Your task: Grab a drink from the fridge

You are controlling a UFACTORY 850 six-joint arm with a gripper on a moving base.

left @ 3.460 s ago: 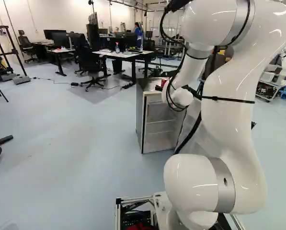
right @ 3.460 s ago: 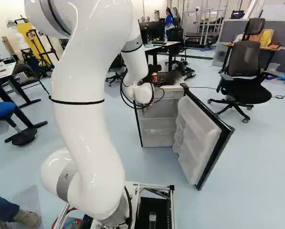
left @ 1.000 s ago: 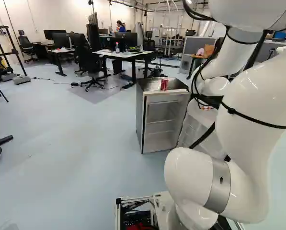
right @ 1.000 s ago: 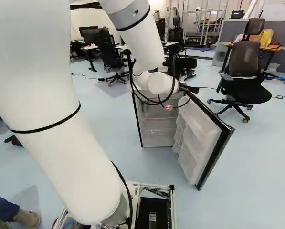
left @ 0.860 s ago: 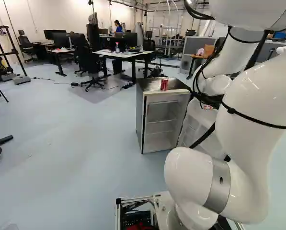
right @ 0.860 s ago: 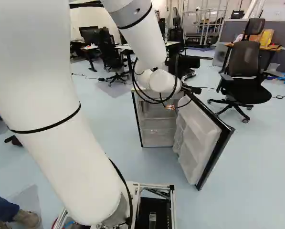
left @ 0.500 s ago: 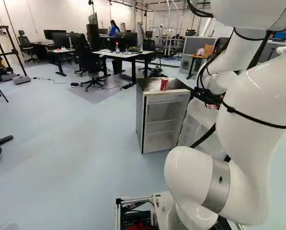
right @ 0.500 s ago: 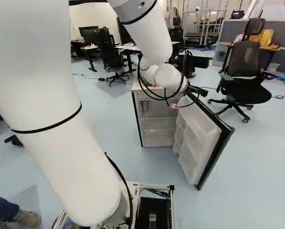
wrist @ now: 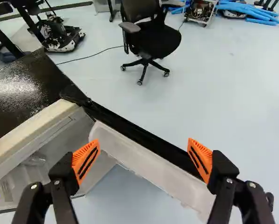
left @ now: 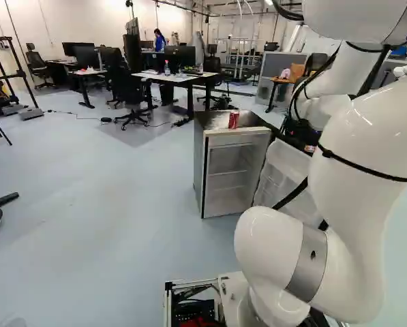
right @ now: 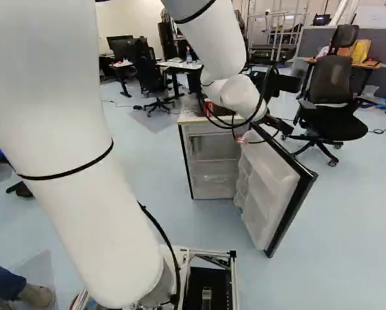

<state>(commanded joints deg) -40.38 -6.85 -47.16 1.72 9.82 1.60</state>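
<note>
Jaws are spread wide (nothing gripped) near the open door (right: 268,177), which could be knocked by a low swing; the red can (left: 233,120) is perched atop the fridge (left: 200,167), easily toppled if brushed.

Bright light; glare on fridge top (wrist: 13,91), highlights on arm (left: 367,146).

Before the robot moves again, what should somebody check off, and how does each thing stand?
1. Fridge door swung open: ok.
2. End effector open, fingers well apart: ok.
3. Nothing gripped yet: ok.
4. Red can standing upright on top of the fridge: ok.
5. End effector lined up with a drink: not ok; it points at the door, with the can off to one side.
6. Drink inside the fridge: cannot tell.
</note>
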